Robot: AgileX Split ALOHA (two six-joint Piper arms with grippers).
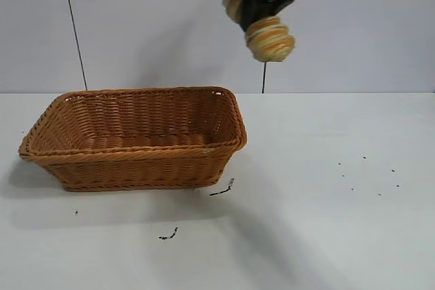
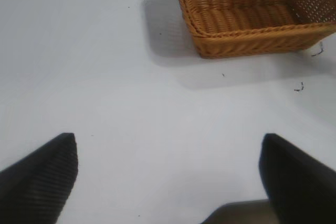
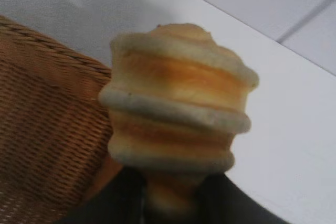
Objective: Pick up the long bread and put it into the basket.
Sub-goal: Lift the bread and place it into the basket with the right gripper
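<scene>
My right gripper [image 1: 262,5] is shut on the long bread [image 1: 270,39], a tan loaf with orange-brown ridged stripes, and holds it high in the air above and just right of the basket's right end. In the right wrist view the bread [image 3: 176,103] sticks out from between the dark fingers [image 3: 115,200], with the basket [image 3: 47,145] to the left of it. The basket [image 1: 136,137] is an orange-brown wicker one on the white table at left of centre, and is empty. My left gripper [image 2: 168,153] is open and empty over bare table, well away from the basket [image 2: 252,14].
Small dark specks and scraps [image 1: 221,190] lie on the table in front of the basket and at the right [image 1: 367,174]. A grey wall stands behind the table.
</scene>
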